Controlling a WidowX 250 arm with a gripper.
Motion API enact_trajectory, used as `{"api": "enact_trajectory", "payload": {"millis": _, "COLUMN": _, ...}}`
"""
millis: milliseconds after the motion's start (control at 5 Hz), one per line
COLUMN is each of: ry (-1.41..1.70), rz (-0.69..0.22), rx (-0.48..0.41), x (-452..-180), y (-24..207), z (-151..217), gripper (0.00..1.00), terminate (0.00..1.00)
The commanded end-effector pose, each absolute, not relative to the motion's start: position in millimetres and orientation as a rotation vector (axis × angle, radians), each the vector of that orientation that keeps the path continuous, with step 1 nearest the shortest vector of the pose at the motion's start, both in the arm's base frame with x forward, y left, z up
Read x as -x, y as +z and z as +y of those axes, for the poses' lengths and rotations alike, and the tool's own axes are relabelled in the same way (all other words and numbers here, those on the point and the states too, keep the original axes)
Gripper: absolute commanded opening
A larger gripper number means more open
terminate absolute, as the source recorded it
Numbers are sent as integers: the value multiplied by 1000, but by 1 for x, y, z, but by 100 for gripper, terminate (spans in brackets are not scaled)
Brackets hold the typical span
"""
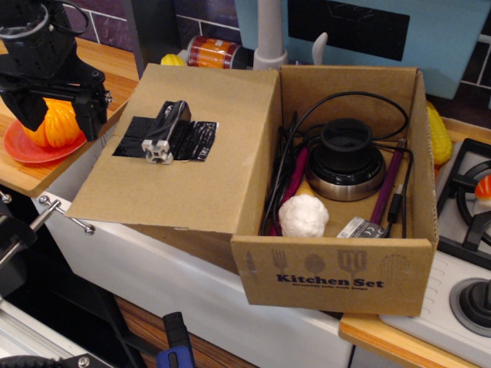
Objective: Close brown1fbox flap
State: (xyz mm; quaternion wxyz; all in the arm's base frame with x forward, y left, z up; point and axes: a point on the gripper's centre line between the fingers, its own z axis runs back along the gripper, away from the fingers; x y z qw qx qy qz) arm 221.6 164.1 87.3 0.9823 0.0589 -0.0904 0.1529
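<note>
The brown1fbox stands open on the counter, its "Kitchen Set" lettering facing me. The flap is folded out to the left, lying about level. It bears a black tape patch with a small silver-and-black metal block. My black gripper hangs at the upper left, to the left of the flap's outer edge and apart from it. Its two fingers point down with a gap between them and nothing held.
Inside the box lie a black round device, cables, a white garlic-like ball and purple utensils. An orange object sits on a red plate behind the gripper. A stove is at right, a can behind.
</note>
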Motion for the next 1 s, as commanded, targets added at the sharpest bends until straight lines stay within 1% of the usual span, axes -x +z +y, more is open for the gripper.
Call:
{"api": "enact_trajectory", "payload": {"millis": 0, "ry": 308, "rz": -182, "rx": -118, "x": -222, "y": 87, "z": 164, "gripper": 100, "terminate": 0}}
{"api": "enact_trajectory", "payload": {"millis": 200, "ry": 311, "rz": -163, "rx": -21, "x": -223, "y": 77, "z": 180, "gripper": 100, "terminate": 0}}
{"api": "enact_trajectory", "payload": {"millis": 400, "ry": 283, "rz": -161, "rx": 37, "x": -220, "y": 71, "z": 193, "gripper": 100, "terminate": 0}}
{"api": "enact_trajectory", "payload": {"millis": 600, "ry": 230, "rz": -226, "rx": 177, "x": -216, "y": 60, "z": 190, "gripper": 100, "terminate": 0}}
{"api": "enact_trajectory", "payload": {"millis": 800, "ry": 220, "rz": -277, "rx": 290, "x": -217, "y": 59, "z": 184, "gripper": 100, "terminate": 0}}
